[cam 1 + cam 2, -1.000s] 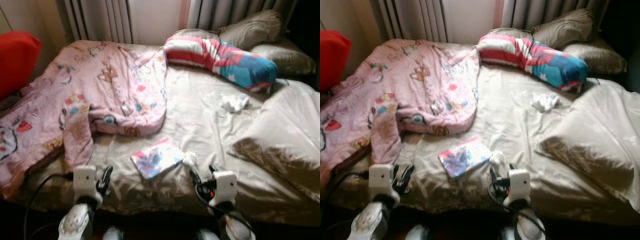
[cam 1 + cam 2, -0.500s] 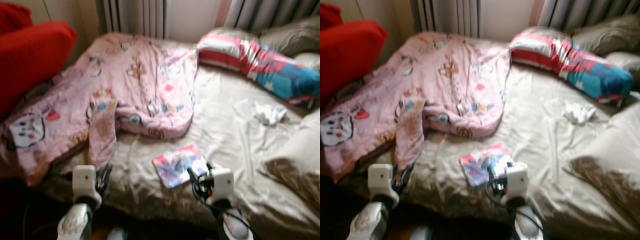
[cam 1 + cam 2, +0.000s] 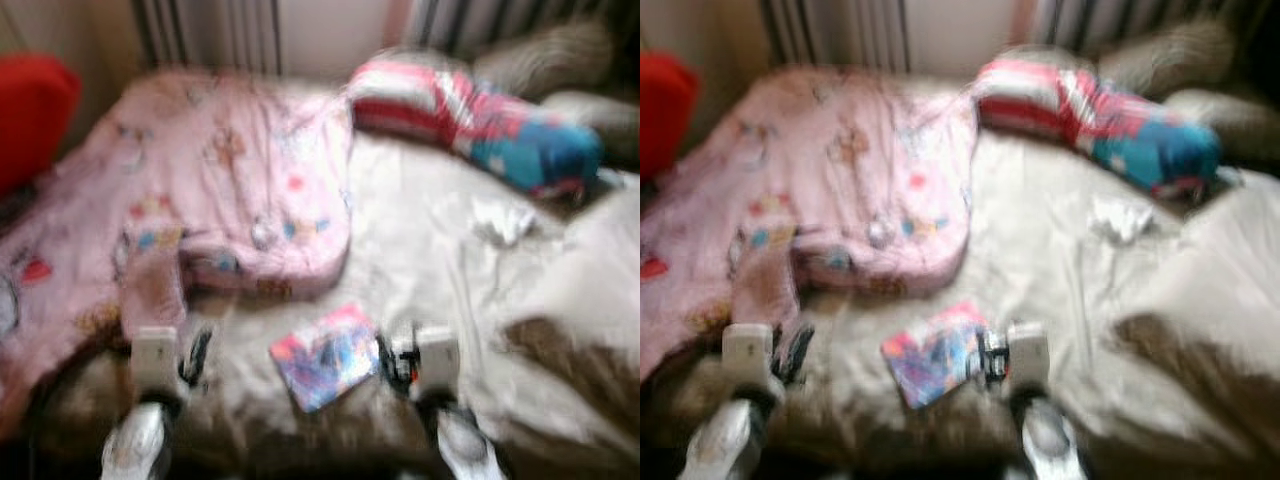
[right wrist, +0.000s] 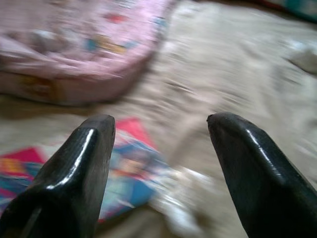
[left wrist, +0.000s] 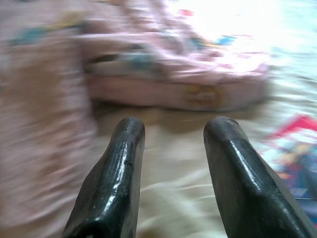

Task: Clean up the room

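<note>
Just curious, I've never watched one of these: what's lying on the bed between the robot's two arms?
A colourful flat packet lies on the beige sheet between the left gripper and right gripper, close beside the right one, in the blurred head views.

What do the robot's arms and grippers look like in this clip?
Both arms are silver and rounded, each ending in a boxy white wrist block. The left gripper and right gripper have two long, glossy black fingers with rounded tips. A black cable loops beside the left arm, and another black cable runs by the right wrist. The head views are blurred, so no markings can be made out.
</note>
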`<state>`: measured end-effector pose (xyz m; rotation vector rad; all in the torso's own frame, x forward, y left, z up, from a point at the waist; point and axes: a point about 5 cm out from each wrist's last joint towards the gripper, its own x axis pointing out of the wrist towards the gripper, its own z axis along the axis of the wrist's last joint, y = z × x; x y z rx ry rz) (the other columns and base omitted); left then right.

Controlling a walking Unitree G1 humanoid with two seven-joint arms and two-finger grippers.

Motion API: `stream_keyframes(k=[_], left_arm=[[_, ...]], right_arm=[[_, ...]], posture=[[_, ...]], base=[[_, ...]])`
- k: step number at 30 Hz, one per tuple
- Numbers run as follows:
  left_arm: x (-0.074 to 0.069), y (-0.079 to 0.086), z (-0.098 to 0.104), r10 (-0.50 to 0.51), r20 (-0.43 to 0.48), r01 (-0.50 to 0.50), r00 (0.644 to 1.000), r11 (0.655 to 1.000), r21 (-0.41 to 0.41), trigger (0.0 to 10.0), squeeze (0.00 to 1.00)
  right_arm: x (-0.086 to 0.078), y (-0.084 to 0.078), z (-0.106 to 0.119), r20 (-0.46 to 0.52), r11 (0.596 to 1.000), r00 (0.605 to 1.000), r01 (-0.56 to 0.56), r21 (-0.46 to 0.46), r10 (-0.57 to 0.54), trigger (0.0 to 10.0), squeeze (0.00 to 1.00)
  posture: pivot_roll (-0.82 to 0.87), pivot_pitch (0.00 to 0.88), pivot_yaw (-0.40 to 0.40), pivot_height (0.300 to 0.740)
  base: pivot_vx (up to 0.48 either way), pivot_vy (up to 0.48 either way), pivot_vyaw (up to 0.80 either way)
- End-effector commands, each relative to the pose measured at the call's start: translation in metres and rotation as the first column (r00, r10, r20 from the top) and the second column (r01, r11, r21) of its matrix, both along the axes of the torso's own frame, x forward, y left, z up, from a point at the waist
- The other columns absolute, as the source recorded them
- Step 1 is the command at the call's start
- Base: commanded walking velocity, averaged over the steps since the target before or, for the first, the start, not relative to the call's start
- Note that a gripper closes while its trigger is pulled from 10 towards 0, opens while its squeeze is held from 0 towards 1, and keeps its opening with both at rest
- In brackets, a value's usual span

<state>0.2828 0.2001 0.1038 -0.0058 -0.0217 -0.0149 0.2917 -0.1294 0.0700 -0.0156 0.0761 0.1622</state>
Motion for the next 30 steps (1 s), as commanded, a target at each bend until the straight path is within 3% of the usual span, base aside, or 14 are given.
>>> stream_keyframes(k=[1, 2, 8, 13, 17, 23, 24, 25, 30], left_arm=[[-0.004, 0.001, -0.005, -0.007, -0.024, 0.007, 1.000, 1.000, 0.007, 10.0, 0.00], [-0.004, 0.000, -0.004, -0.010, -0.025, 0.010, 1.000, 1.000, 0.008, 10.0, 0.00], [-0.004, 0.000, -0.002, -0.017, -0.021, 0.017, 1.000, 1.000, 0.008, 10.0, 0.00], [-0.004, 0.001, 0.003, -0.020, -0.012, 0.020, 1.000, 1.000, 0.016, 10.0, 0.00], [-0.004, 0.004, 0.009, -0.018, 0.007, 0.018, 1.000, 0.999, 0.032, 10.0, 0.00], [-0.009, 0.006, 0.014, -0.027, 0.010, 0.026, 1.000, 0.998, 0.048, 10.0, 0.00], [-0.013, 0.007, 0.015, -0.026, 0.010, 0.025, 1.000, 0.998, 0.052, 10.0, 0.00], [-0.015, 0.008, 0.017, -0.025, 0.008, 0.025, 1.000, 0.998, 0.056, 10.0, 0.00], [-0.025, 0.011, 0.025, -0.027, 0.009, 0.027, 1.000, 0.996, 0.085, 10.0, 0.00]], right_arm=[[-0.006, -0.003, -0.012, -0.058, 1.000, 0.998, 0.012, 0.003, -0.012, 10.0, 0.00], [-0.002, -0.005, -0.014, -0.073, 1.000, 0.997, 0.017, -0.003, -0.017, 10.0, 1.00], [0.010, -0.012, -0.020, -0.133, 0.998, 0.990, 0.045, -0.040, -0.050, 10.0, 1.00], [0.030, -0.012, -0.014, -0.149, 0.999, 0.989, -0.010, -0.047, 0.003, 10.0, 1.00], [0.045, -0.016, -0.011, -0.192, 0.993, 0.981, -0.017, -0.114, -0.006, 10.0, 1.00], [0.054, -0.016, -0.007, -0.201, 0.994, 0.979, -0.038, -0.106, 0.016, 10.0, 1.00], [0.055, -0.017, -0.008, -0.208, 0.994, 0.978, -0.038, -0.105, 0.016, 10.0, 0.10], [0.055, -0.017, -0.008, -0.217, 0.993, 0.976, -0.039, -0.111, 0.014, 10.0, 0.00], [0.058, -0.018, -0.007, -0.221, 0.992, 0.975, -0.038, -0.124, 0.010, 10.0, 0.00]], posture=[[-0.04, 0.187, -0.029, 0.590], [-0.04, 0.190, -0.027, 0.590], [-0.03, 0.198, -0.027, 0.590], [-0.01, 0.217, -0.019, 0.590], [0.01, 0.238, -0.009, 0.590], [0.04, 0.272, 0.004, 0.590], [0.04, 0.290, 0.011, 0.590], [0.05, 0.301, 0.015, 0.590], [0.07, 0.359, 0.031, 0.590]], base=[[0.000, 0.000, 0.00], [0.000, 0.000, 0.00], [0.000, 0.000, 0.00], [0.000, 0.000, 0.00], [0.000, 0.000, 0.00], [0.000, 0.000, 0.00], [0.000, 0.000, 0.00], [0.000, 0.000, 0.00], [0.000, 0.000, 0.00]])
